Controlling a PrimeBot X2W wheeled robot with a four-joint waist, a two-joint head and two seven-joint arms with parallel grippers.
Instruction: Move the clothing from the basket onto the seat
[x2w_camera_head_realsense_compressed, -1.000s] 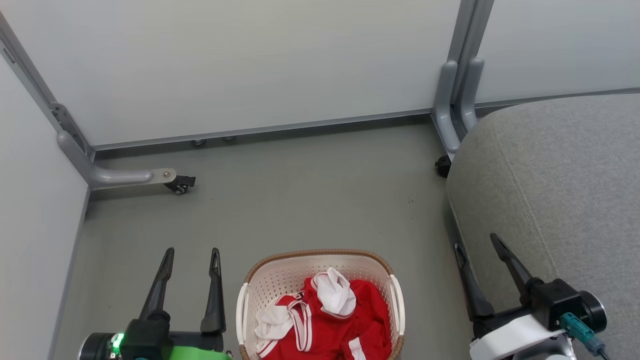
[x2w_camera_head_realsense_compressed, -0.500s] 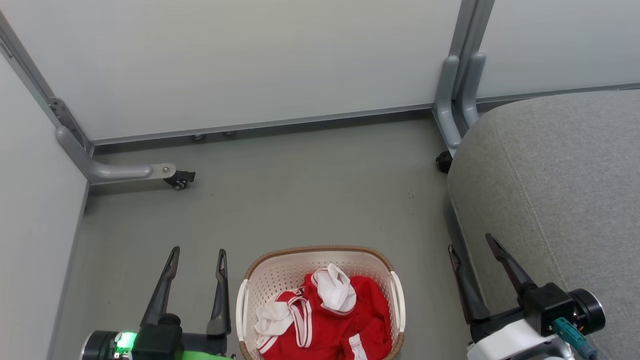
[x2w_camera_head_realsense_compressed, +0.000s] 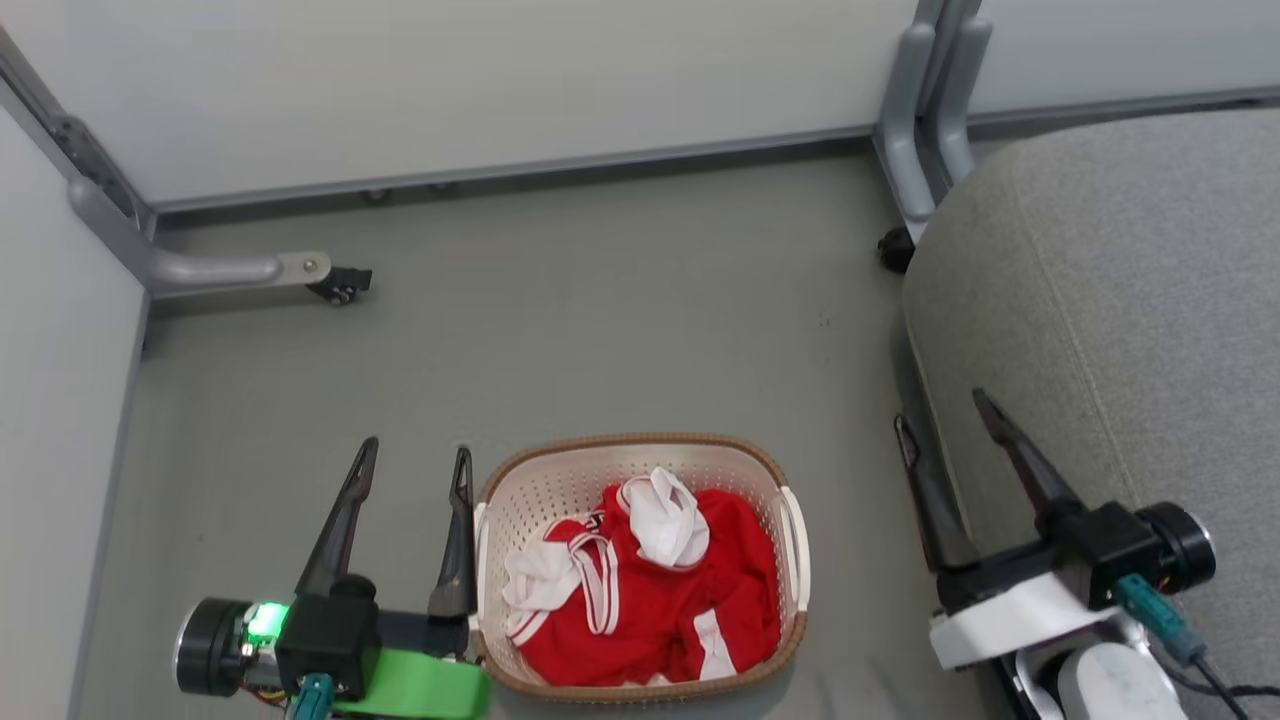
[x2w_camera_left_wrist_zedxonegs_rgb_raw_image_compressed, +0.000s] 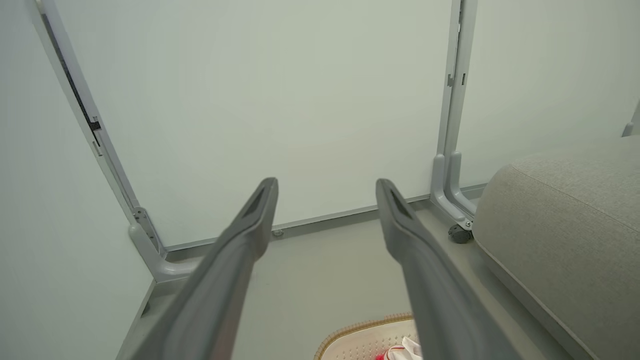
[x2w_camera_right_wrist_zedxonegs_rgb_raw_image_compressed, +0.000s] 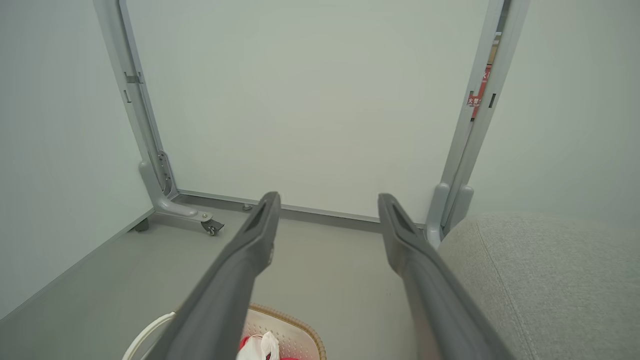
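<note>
Floor (x2w_camera_head_realsense_compressed: 600, 300) carrying basket (x2w_camera_head_realsense_compressed: 640, 441); clothing (x2w_camera_head_realsense_compressed: 650, 615) looking soft, light, best pinching top white fold (x2w_camera_head_realsense_compressed: 665, 520); left gripper (x2w_camera_head_realsense_compressed: 416, 448), right gripper (x2w_camera_head_realsense_compressed: 940, 408) gaping empty.

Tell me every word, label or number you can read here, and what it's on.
Red sign behind the partition post: white characters, too small and blurred to read.
No readable text on the basket, clothing or seat.

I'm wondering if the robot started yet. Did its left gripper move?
Yes. The left gripper has shifted right, toward the basket; its fingers now stand almost against the basket's left side. The camera tilted too.
</note>
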